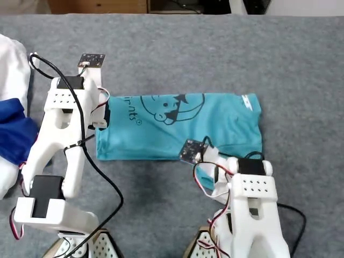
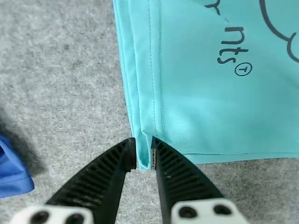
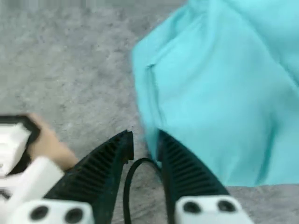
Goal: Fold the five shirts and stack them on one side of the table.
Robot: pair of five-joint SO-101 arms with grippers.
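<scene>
The teal shirt (image 1: 180,126) lies flat on the table (image 1: 301,64), the left hand (image 2: 142,149) pinched shut on its corner hem, the right hand (image 3: 145,140) at its near edge, grip I cannot tell. If the pinch catches one layer only, the fold could slide open

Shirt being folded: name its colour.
The shirt is turquoise with dark print; high view.

We see our left gripper (image 2: 144,151) pinching the teal shirt (image 2: 210,93) at its hemmed corner; a blue cloth (image 2: 11,172) lies apart on the grey desk (image 2: 60,84).
</scene>
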